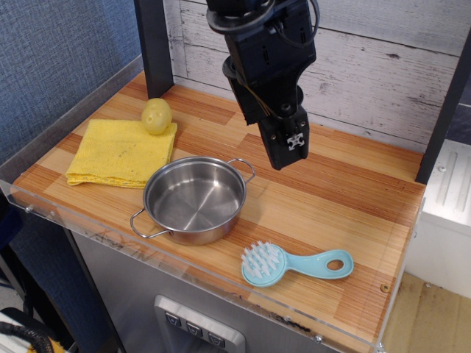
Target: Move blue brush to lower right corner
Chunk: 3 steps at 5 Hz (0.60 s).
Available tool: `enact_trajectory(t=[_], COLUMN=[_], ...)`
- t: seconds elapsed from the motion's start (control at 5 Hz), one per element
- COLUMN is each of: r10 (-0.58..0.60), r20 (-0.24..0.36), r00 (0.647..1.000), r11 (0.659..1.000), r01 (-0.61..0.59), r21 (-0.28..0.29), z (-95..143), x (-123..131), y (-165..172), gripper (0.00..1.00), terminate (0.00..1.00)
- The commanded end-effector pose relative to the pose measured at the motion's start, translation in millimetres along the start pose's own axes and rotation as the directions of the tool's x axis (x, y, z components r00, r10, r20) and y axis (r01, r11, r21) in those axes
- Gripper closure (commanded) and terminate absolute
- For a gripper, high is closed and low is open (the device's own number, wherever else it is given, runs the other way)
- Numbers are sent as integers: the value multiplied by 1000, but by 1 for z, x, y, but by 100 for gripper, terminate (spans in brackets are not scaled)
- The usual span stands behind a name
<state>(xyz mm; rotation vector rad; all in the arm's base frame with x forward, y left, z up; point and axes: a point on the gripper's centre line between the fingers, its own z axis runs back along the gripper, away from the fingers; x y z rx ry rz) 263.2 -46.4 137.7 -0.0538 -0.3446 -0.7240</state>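
The blue brush (294, 265) lies flat on the wooden tabletop near the front edge, bristles up, round head to the left and handle with its oval hole pointing right. It rests close to the lower right corner (383, 294), where a small screw shows. My gripper (288, 147) hangs well above the table, behind and above the brush, apart from it. Its black fingers are together and hold nothing.
A steel pot (195, 198) with two handles stands left of the brush. A folded yellow cloth (121, 152) lies at the left, with a yellow ball-like object (157, 115) at its far edge. A plank wall and a dark post (154, 44) stand behind.
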Motion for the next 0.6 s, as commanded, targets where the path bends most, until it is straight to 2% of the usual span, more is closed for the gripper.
enact_trajectory(t=[0.0,0.2,0.4], r10=[-2,-2,-2], r20=[43,43,43], r00=[999,999,999], r11=[1000,1000,1000], r01=[1,1,1], r21=[31,31,31], z=[16,16,16], x=[-3,-3,-3], y=[2,2,2], gripper=[0,0,0], terminate=[0,0,100])
